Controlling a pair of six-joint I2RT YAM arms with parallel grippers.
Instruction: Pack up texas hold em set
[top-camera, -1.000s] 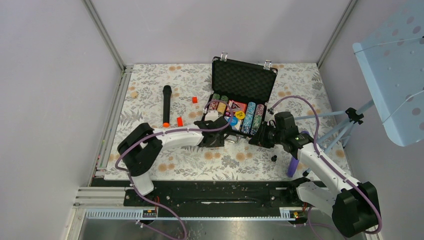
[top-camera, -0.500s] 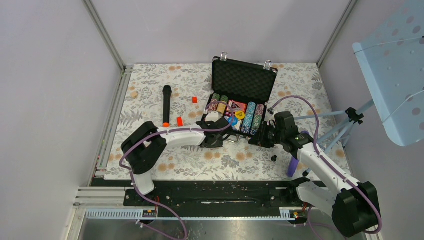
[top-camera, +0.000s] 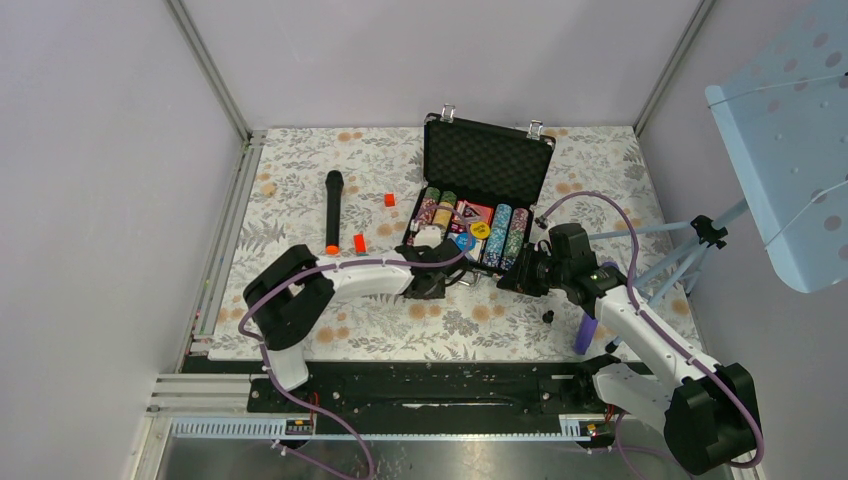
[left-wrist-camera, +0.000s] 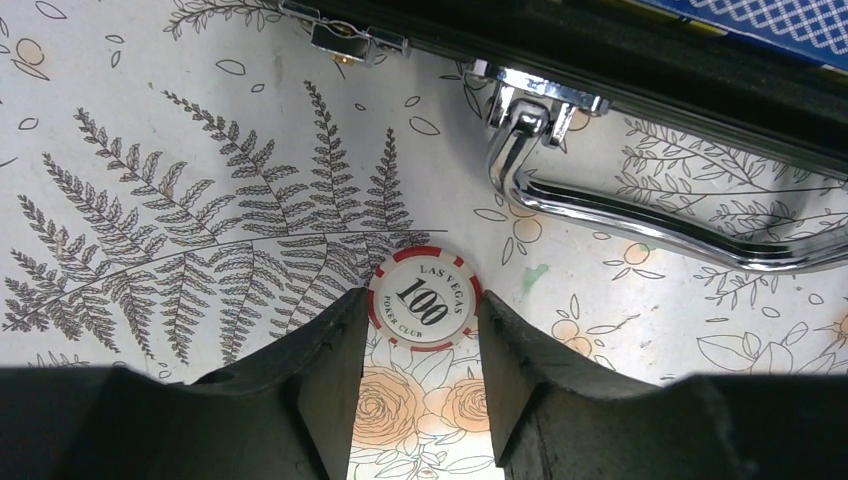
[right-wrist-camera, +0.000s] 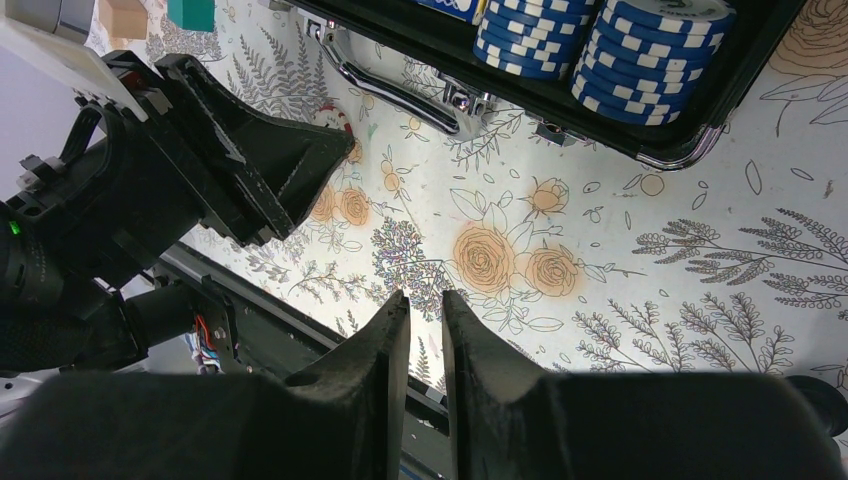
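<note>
L gripper (left-wrist-camera: 422, 302) astride chip (left-wrist-camera: 424, 298) | flat, face up | case (top-camera: 487, 160) long axis L-R

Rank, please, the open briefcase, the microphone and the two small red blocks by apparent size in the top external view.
1. briefcase
2. microphone
3. nearer red block
4. farther red block, seemingly slightly smaller, but both are tiny, so unsure.
</note>
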